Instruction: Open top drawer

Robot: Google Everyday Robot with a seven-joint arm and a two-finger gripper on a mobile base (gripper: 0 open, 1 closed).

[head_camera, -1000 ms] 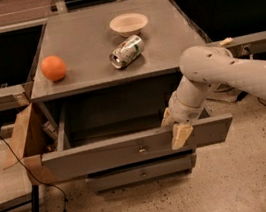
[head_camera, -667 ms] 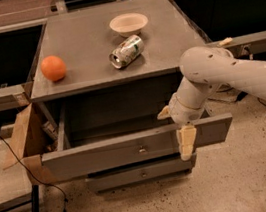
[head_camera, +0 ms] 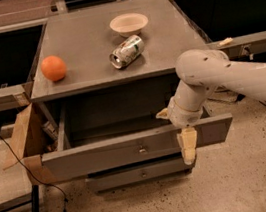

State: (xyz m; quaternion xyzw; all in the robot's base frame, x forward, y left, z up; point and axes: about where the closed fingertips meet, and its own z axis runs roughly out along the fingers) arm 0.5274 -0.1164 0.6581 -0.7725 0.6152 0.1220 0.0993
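The top drawer point(head_camera: 106, 155) is a grey drawer pulled well out of the grey cabinet, with a small metal knob point(head_camera: 142, 150) at the centre of its wide front panel. Its deep box is open to view and looks empty. My gripper point(head_camera: 178, 133) hangs over the right part of the front panel's top edge. One pale finger point(head_camera: 189, 145) lies in front of the panel and the other point(head_camera: 164, 114) is behind it, inside the drawer. The white arm reaches in from the right.
On the cabinet top point(head_camera: 88, 49) lie an orange point(head_camera: 53, 68), a tipped drink can point(head_camera: 126, 51) and a pale bowl point(head_camera: 129, 24). A narrower lower drawer front point(head_camera: 142, 173) sits below. A cardboard flap point(head_camera: 20, 142) and a cable are at the left.
The gripper has opened slightly wider, its front finger now hanging lower over the front panel. The drawer stays pulled out about the same.
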